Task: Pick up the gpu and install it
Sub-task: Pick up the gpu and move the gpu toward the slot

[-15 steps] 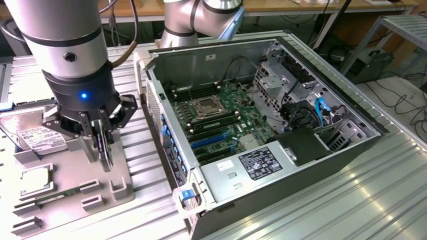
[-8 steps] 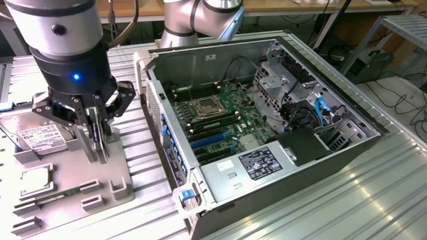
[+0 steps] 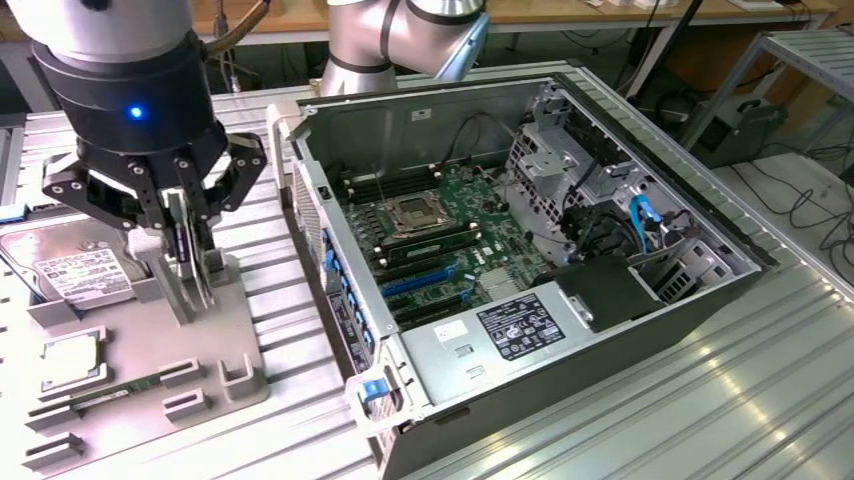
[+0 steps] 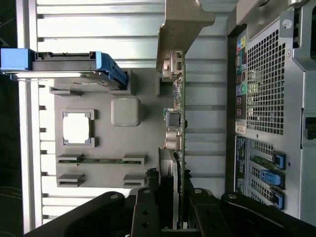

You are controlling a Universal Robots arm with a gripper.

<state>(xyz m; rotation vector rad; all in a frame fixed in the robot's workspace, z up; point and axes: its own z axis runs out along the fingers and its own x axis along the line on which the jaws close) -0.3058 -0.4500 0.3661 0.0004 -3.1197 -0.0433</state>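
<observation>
Pick-up stage: at the exterior view's left, the gripper (image 3: pixel 191 262) has its fingers closed narrowly on the gpu (image 4: pixel 178 123), which hangs on edge above the grey fixture tray (image 3: pixel 234 345), already lifted. It is now free of the tray. Edge-on, the fan face is hard to make out.

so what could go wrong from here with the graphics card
1. The gripper sits over the graphics card, which hangs thin and on edge from its fingers, clear of the grey holder. An off-centre hold might let it tilt or slip.
2. The computer case stands close beside the holder, so the card's metal bracket could catch on its wall on the way across.
</observation>
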